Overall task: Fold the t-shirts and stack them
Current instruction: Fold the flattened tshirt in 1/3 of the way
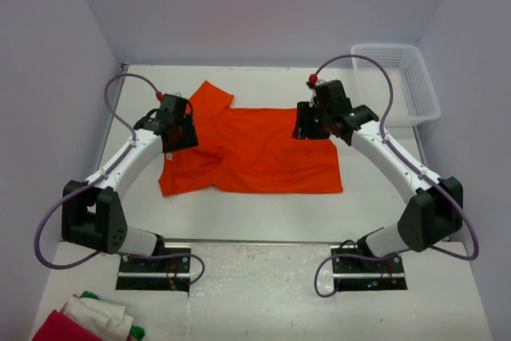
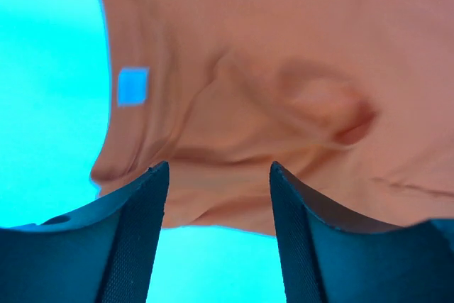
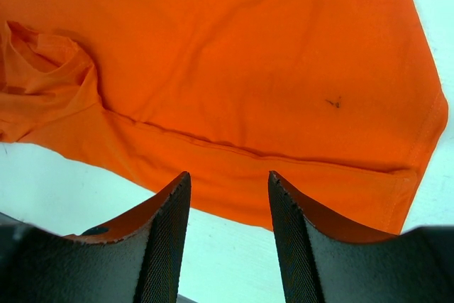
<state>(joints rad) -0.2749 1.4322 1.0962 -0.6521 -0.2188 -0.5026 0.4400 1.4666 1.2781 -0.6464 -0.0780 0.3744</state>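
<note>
One bright orange t-shirt (image 1: 263,153) lies partly spread on the white table (image 1: 263,217), with a sleeve sticking out at the back left and its left side rumpled. My left gripper (image 1: 180,135) hovers over the shirt's left edge. In the left wrist view it (image 2: 218,175) is open and empty, with the wrinkled cloth (image 2: 284,69) edge between the fingers. My right gripper (image 1: 306,124) is over the shirt's back right corner. In the right wrist view it (image 3: 228,182) is open and empty, well above the cloth (image 3: 234,54).
A white plastic basket (image 1: 399,81) stands at the back right of the table. A red, white and green cloth pile (image 1: 88,321) lies at the near left corner, beside the left arm's base. Walls close the table at the back and sides.
</note>
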